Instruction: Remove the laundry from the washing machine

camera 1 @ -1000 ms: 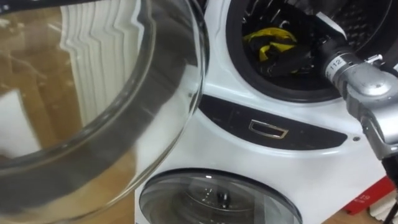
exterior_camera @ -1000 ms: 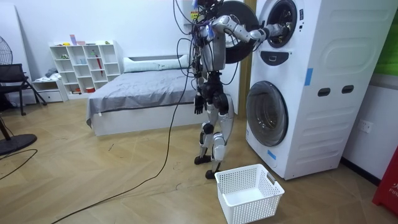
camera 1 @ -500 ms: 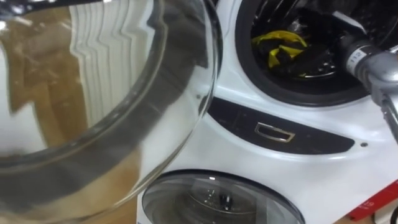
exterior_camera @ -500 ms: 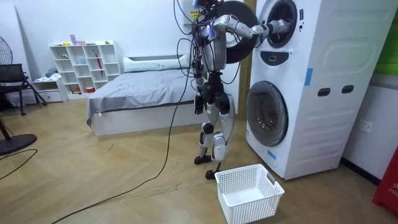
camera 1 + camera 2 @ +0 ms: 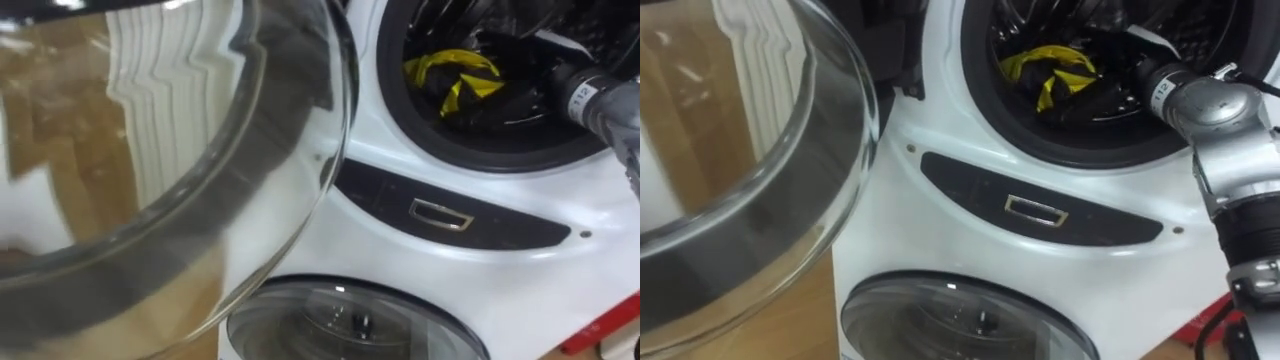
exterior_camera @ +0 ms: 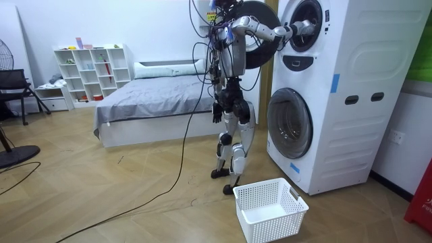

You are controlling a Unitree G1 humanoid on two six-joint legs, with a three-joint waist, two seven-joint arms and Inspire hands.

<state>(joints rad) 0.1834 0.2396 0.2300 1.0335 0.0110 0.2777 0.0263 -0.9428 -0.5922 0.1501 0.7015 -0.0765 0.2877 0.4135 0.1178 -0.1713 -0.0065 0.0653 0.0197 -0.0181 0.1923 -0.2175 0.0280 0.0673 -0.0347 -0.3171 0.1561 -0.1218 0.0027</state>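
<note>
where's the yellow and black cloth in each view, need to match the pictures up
Left eye view: the yellow and black cloth lies inside the upper drum, upper right of the picture.
Right eye view: the cloth is at upper middle, inside the same drum.
Room view: too small to tell inside the drum opening, top right.
Shared landmark: the dark control panel just under that drum, also in the right eye view and the room view.

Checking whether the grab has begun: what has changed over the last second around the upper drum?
The right hand has shifted to the right inside the upper drum, uncovering more of the yellow cloth. Its grip is lost in the dark. The cloth lies where it did. The open glass door, the left hand hanging at the robot's side and the white basket on the floor are unchanged.
</note>
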